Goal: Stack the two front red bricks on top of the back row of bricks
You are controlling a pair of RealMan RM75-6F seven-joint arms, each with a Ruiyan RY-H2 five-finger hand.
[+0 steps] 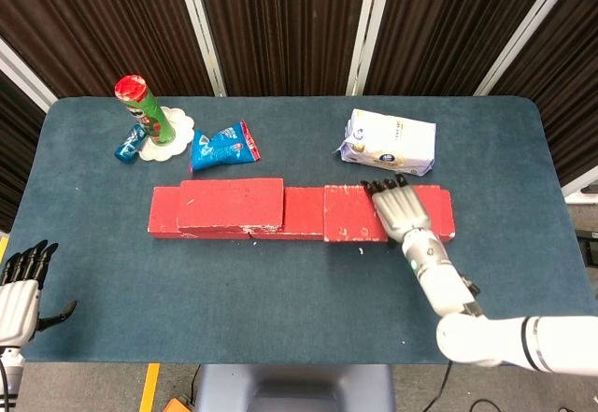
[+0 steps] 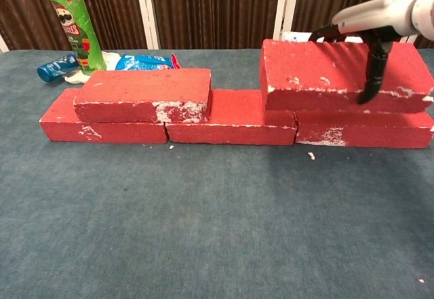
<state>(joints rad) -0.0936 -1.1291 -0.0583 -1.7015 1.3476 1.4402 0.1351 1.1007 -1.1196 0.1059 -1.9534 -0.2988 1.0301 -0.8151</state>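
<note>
A back row of red bricks [image 2: 230, 117] [image 1: 304, 211] runs across the table. One red brick [image 2: 144, 94] [image 1: 230, 204] lies stacked on the row's left part. My right hand [image 1: 400, 210] [image 2: 374, 22] grips a second red brick [image 2: 325, 75] [image 1: 353, 212] from above, thumb down its front face, holding it over the right end of the row; whether it touches the row I cannot tell. My left hand [image 1: 21, 279] hangs open over the table's front left corner, holding nothing.
A green chip can [image 1: 145, 109] [image 2: 76, 28], a blue bottle [image 2: 54, 67] and a blue snack bag [image 1: 224, 145] [image 2: 146, 62] sit at the back left. A white tissue pack [image 1: 389, 143] lies behind the row at the right.
</note>
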